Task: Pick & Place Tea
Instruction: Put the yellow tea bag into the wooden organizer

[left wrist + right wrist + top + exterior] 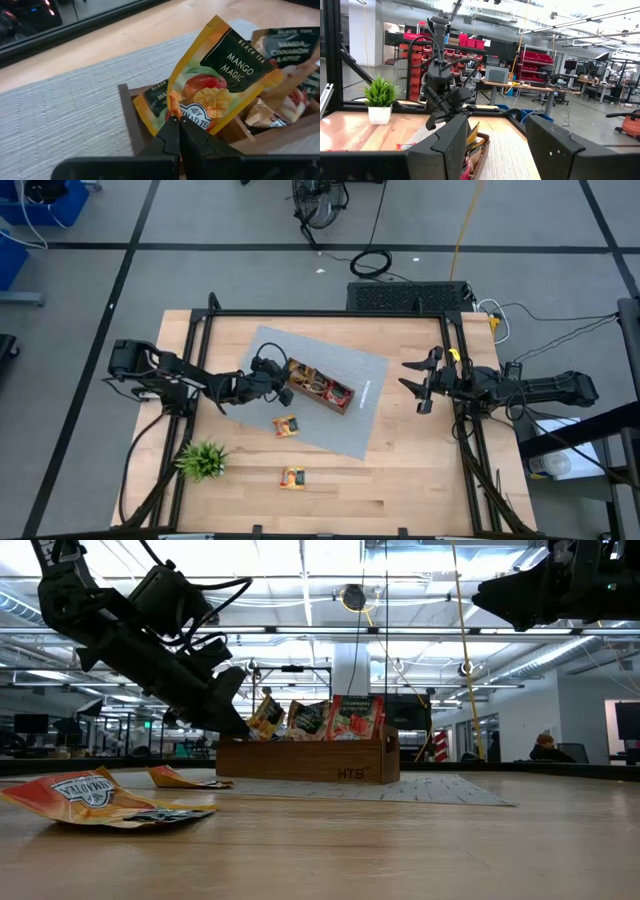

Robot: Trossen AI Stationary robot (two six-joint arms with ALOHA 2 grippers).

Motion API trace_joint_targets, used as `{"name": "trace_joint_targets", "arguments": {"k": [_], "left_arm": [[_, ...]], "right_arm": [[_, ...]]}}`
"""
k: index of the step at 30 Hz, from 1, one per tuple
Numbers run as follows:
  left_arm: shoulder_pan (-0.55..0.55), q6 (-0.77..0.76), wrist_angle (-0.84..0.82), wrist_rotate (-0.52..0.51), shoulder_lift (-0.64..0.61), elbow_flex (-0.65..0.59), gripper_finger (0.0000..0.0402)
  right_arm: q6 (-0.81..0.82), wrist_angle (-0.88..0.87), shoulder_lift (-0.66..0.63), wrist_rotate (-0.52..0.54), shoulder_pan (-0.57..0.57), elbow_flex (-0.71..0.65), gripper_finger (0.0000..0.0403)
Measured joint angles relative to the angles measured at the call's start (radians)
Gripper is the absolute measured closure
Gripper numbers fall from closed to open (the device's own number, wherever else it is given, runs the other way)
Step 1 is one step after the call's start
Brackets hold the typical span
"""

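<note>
One orange-yellow mango tea sachet is being pinched at its lower edge by the left gripper, fingers pressed together on it, over the end compartment of the wooden tray on the grey mat. Two more sachets are lying flat, one on the mat's edge, one on the bare table nearer the plant. The right gripper is hovering well apart from the tray, fingers spread, holding nothing.

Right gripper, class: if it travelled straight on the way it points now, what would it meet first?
Probably the left arm, beyond the wooden tray of sachets; the right gripper hangs open, so height is uncertain.
</note>
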Motion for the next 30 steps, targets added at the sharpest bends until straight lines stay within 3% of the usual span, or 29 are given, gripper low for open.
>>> {"name": "trace_joint_targets", "arguments": {"k": [13,30], "left_arm": [[0.0,-0.028,0.009,0.002,0.0,0.0,0.0386],[0.0,-0.029,0.032,0.002,0.0,0.0,0.0241]], "right_arm": [[0.0,0.0,0.0,0.0,0.0,0.0,0.0218],[0.0,0.0,0.0,0.0,0.0,0.0,0.0218]]}}
